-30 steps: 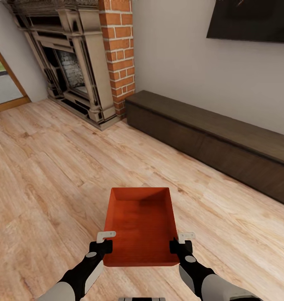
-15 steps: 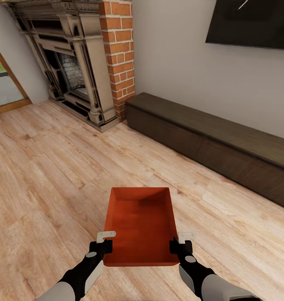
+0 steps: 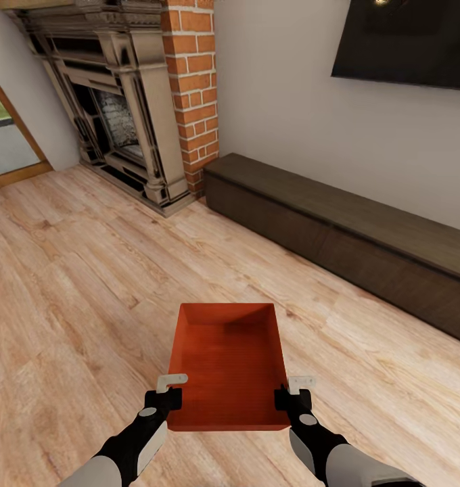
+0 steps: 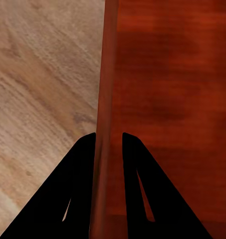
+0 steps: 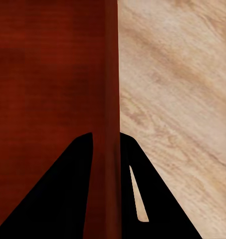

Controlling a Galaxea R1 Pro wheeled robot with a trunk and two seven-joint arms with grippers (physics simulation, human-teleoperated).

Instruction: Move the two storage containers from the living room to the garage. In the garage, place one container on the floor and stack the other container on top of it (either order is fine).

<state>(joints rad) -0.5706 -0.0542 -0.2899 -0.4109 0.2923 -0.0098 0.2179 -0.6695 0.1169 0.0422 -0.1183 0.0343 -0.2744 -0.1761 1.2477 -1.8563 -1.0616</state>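
An orange-red storage container hangs level in front of me over the light wood planks of the living room, empty inside. My left gripper is shut on its left wall near the close corner, and my right gripper is shut on its right wall. In the left wrist view the two black fingers pinch the container's thin wall. The right wrist view has the black fingers clamped either side of the opposite wall.
A red brick fireplace with a dark ornate surround stands at the back left. A long dark low bench runs along the white wall at right, under a black wall TV. A doorway opens at far left.
The whole head view has shifted: fireplace, bench and TV slid slightly as the camera moved. The container and both grippers keep the same place in the picture.
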